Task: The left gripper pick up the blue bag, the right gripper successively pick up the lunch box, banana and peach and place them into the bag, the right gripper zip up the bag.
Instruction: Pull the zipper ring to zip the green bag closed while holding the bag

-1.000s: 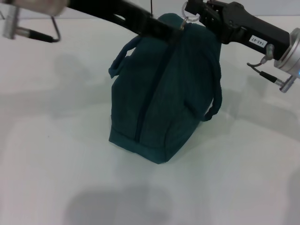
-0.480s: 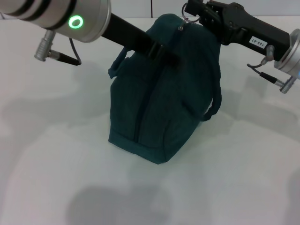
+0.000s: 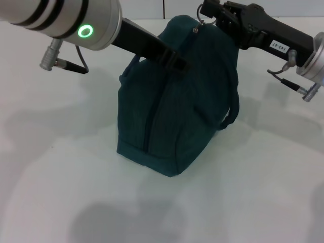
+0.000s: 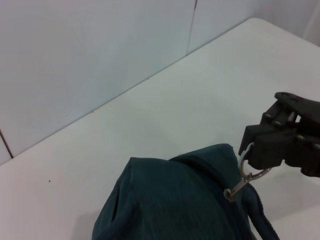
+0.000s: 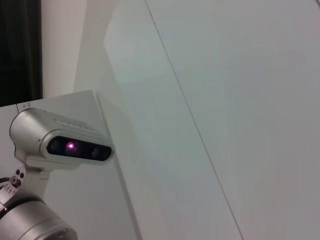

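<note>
The right gripper point(image 3: 206, 11) is pinching its jaws together on the metal zipper ring point(image 4: 248, 167) at the far top end of the blue bag point(image 3: 172, 101), a grip the left wrist view shows plainly, with the ring caught between the dark fingertips and the small clasp hanging from it down to the fabric. The left gripper point(image 3: 174, 59) is pressing its dark fingers against the upper near side of the bag, close to the carry handle point(image 3: 132, 66), though whether its jaws are closed on cloth or merely resting there cannot be told, since the arm is hiding them. The bag itself is standing upright on the white table point(image 3: 61, 177), its zipper seam point(image 3: 151, 119) running down the face toward the head camera and looking closed along the stretch that is showing. No lunch box, banana or peach is visible anywhere outside, so the loading appears to be done and the zipping looks to be the step in hand, probably at or near the end of its travel. The next move likely calls for a check that the slider is reaching the end of the seam, then a clean opening of the right jaws so the ring is dropping free without tugging the bag over, while the left arm is steadying it.
</note>
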